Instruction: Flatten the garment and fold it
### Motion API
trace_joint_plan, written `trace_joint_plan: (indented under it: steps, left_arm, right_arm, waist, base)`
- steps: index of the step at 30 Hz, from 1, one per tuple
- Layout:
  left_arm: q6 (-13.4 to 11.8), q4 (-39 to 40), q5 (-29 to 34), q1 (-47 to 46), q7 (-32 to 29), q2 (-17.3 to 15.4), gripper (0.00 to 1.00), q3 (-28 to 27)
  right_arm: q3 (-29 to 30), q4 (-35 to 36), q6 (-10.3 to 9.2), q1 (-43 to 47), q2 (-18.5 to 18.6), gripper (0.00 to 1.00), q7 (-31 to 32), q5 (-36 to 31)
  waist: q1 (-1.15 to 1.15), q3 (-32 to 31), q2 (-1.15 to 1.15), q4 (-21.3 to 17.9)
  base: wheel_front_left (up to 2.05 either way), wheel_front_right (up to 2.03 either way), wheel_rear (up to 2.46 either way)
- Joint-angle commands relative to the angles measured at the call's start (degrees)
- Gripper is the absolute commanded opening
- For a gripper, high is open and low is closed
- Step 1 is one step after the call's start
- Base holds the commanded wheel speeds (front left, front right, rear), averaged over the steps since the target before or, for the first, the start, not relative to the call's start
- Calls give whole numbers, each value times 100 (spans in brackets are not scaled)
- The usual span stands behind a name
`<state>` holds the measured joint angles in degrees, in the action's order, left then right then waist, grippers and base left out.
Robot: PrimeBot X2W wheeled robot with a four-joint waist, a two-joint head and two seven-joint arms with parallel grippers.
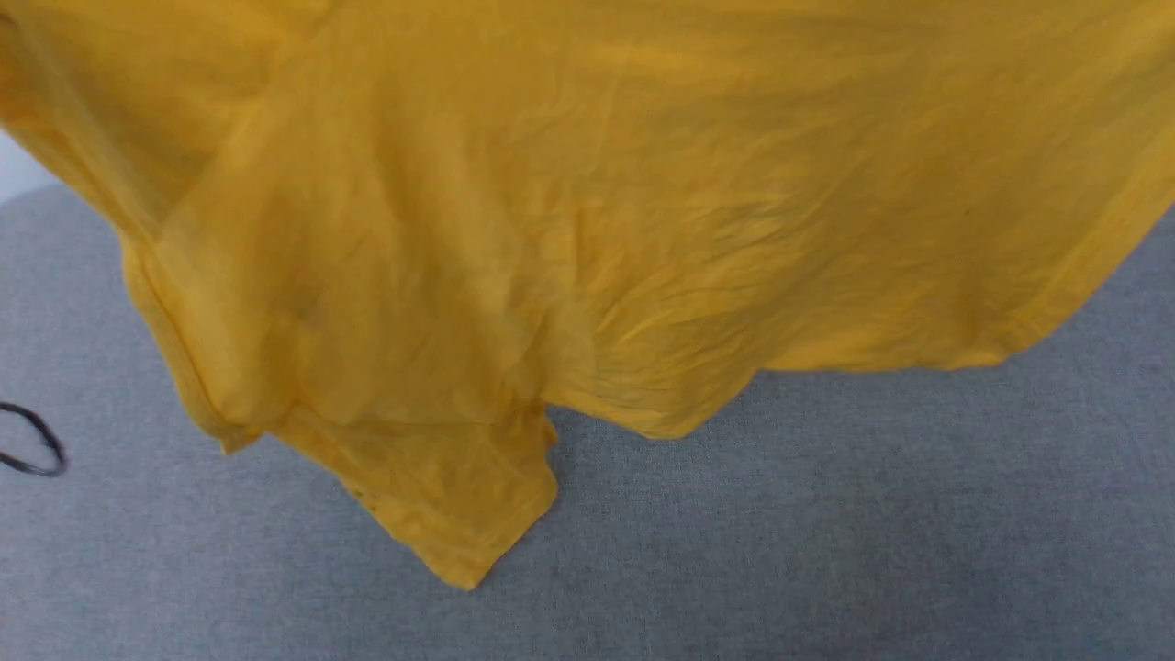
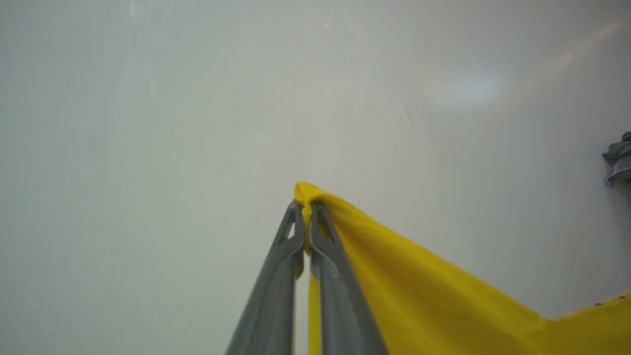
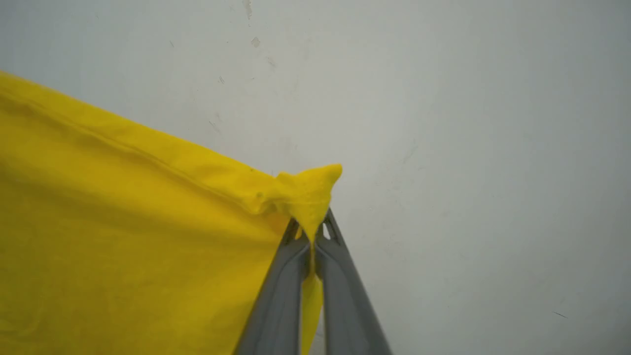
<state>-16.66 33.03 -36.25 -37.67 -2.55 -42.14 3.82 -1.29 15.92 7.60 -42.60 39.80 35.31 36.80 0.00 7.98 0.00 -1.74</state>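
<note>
Yellow T-shirt (image 1: 587, 229) hung across upper frame above grey cloth surface (image 1: 826, 514), one corner pinched between fingers (image 2: 283, 251) of left gripper (image 2: 305, 207), another likewise in right gripper (image 3: 310, 227), likely for flattening under own weight.

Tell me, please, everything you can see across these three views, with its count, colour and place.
garment: one, bright yellow, hanging in the air over the grey surface and spread across the top of the head view; one corner is pinched in each gripper.
grey surface: one, grey woven cloth, below the garment.
black loop: one, black and thin, at the left edge of the head view, lying on the grey surface.
crumpled grey item: one, grey, at the right edge of the left wrist view; too small to identify.
pale background: one, off-white, behind both grippers.
left gripper: one, dark grey, shut on a garment corner.
right gripper: one, dark grey, shut on another corner.
</note>
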Motion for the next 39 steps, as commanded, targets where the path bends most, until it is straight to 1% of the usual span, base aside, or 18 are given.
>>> trace_joint_plan:
  steps: [1, 5, 9, 10, 14, 18, 23, 27, 30, 33, 36, 39]
  left_arm:
    - [42, -49, -28, -176, -2, -47, 0, -51]
    - [264, -382, -73, -860, -65, -259, 0, -118]
    - [536, -919, -131, -1721, -95, -339, 0, -3]
    - [608, -1084, -109, -1947, -86, -348, 0, 54]
    - [887, -1934, 35, -2890, 97, -235, 0, 337]
    - [1119, -2858, 258, -3878, 348, -17, 0, 632]
    - [1258, -3841, 620, -5027, 872, 289, 0, 866]
    - [1320, -4521, 884, -5676, 1340, 459, 0, 984]
    - [1440, -4870, 1150, -5883, 1541, 525, 0, 1204]
    - [1495, -5072, 1204, -5791, 1649, 677, 0, 1313]
    - [1545, -5135, 1153, -5453, 1711, 788, 0, 1325]
    - [1559, -5065, 1136, -4899, 1741, 842, 0, 1320]
  right_arm:
    - [24, 3, -11, -136, 18, 0, -62, 13]
    - [2, -191, -11, -680, 77, 0, -308, -19]
    - [-163, -559, -11, -1300, 181, 0, -605, -118]
    - [-192, -691, -11, -1473, 155, 0, -689, -109]
    - [-411, -1415, -11, -2285, -6, 0, -1189, -198]
    - [-703, -2265, -11, -3134, -172, 0, -1652, -387]
    - [-986, -3304, -11, -4206, -409, 0, -2156, -546]
    - [-1275, -3975, -11, -4762, -540, 0, -2572, -702]
    - [-1383, -4398, -11, -4989, -639, 0, -2850, -720]
    - [-1565, -4665, -11, -4956, -712, 0, -3098, -688]
    - [-1767, -4846, -11, -4709, -793, 0, -3384, -600]
    - [-2036, -5012, -11, -4290, -908, 0, -3676, -574]
  waist:
    - [0, 295, 0, -81]
    - [0, 740, 0, -163]
    - [0, 1253, 0, -190]
    - [0, 1375, 0, -206]
    - [0, 1759, 0, -247]
    - [0, 2108, 0, -236]
    - [0, 2503, 0, -163]
    - [0, 2726, 0, -71]
    - [0, 2858, 0, 33]
    - [0, 2940, 0, 145]
    - [0, 2951, 0, 223]
    - [0, 2884, 0, 284]
  base:
    - [0, 0, 0]
    - [0, 0, 0]
    - [0, 0, 0]
    - [0, 0, 0]
    - [0, 0, 0]
    - [0, 0, 0]
    - [0, 0, 0]
    - [0, 0, 0]
    - [0, 0, 0]
    - [0, 0, 0]
    - [0, 0, 0]
    - [0, 0, 0]
